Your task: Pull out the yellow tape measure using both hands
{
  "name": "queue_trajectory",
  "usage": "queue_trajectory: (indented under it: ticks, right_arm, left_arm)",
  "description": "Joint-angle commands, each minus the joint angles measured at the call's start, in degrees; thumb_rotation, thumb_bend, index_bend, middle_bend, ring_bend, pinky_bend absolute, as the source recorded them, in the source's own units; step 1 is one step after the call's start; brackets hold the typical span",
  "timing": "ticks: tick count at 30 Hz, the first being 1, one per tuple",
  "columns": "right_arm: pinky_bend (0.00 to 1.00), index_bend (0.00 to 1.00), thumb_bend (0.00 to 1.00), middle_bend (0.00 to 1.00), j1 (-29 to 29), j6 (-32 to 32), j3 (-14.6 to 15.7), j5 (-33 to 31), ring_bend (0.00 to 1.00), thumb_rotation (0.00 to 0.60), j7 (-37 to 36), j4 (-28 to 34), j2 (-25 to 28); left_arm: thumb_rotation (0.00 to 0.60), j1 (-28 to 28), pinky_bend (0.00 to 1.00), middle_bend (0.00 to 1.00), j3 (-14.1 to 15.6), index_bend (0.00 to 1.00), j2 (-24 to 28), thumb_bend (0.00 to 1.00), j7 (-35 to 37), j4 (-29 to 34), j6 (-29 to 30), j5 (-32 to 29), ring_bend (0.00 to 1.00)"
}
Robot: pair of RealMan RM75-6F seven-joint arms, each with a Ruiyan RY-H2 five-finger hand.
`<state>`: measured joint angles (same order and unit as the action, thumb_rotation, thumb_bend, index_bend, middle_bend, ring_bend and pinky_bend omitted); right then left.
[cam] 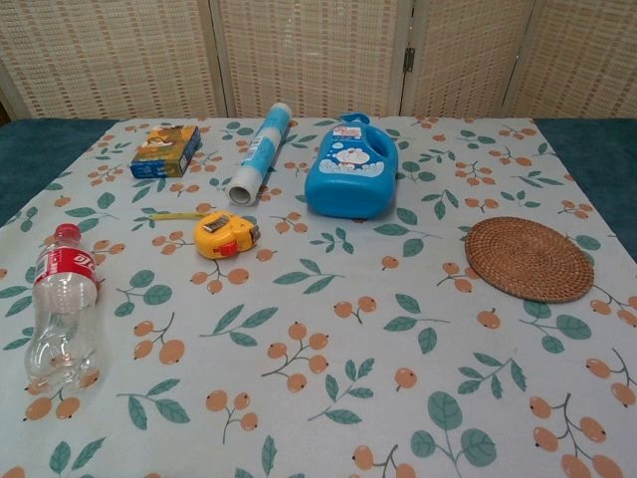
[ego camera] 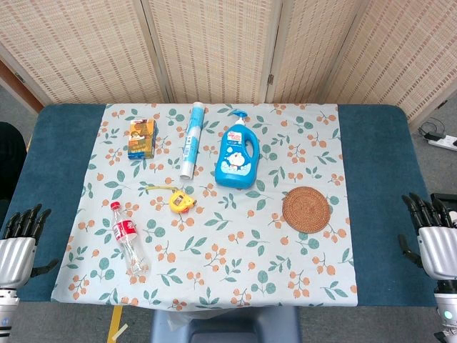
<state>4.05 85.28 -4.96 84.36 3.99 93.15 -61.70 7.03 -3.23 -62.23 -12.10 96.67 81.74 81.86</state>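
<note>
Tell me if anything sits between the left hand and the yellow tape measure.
The clear plastic bottle lies partly between the left hand and the yellow tape measure, just toward the robot. The round woven mat lies between the right hand and it.

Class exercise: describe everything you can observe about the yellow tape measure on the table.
The yellow tape measure has a compact yellow case, plastic by its look, with dark trim. It lies flat on the floral tablecloth, left of centre. A short length of yellow blade extends leftward from it. Nothing else touches it.
</note>
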Motion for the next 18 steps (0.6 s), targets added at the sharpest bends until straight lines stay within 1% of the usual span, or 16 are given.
queue_trajectory:
  ticks: [1, 12, 18]
  right_arm:
    - [0.00, 0.06, 0.49, 0.11, 0.1, -0.1, -0.1, -0.2, 0.13, 0.600, 0.1, 0.0, 0.0]
    - [0.00, 0.06, 0.49, 0.11, 0.4, -0.3, -0.2, -0.1, 0.13, 0.600, 0.2, 0.3, 0.0]
    - [0.00, 0.06, 0.49, 0.11, 0.5, -0.3, -0.2, -0.1, 0.13, 0.600, 0.3, 0.6, 0.3]
  left_arm:
    - [0.600, 0.3, 0.00, 0.00, 0.0, 0.04, -0.2, 0.18, -0.3, -0.1, -0.6, -0.4, 0.00]
    - [0.600, 0.7, 0.00, 0.00, 0.1, 0.05, -0.5, 0.18, 0.6, -0.8, -0.7, 0.1, 0.00]
    - [0.600, 2.3, 0.00, 0.00, -0.4, 0.06, -0.4, 0.18, 1.4, -1.3, -2.1, 0.9, 0.00]
